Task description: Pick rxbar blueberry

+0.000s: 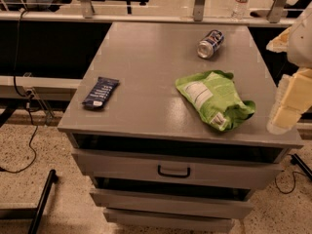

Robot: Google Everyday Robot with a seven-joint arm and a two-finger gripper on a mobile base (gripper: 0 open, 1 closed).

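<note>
At the front left of the gray cabinet top [146, 52], the rxbar blueberry [101, 92] lies flat, close to the left edge. The gripper [287, 106] hangs off the right side, beyond the green chip bag [214, 99]; it is open. To pick well, you would likely cross above the bag, descend straight over the bar and close across its narrow width. Bare surface surrounds the bar. The soda can [210, 43] lies well apart at the back right. A nudge could push the bar off the left edge.
</note>
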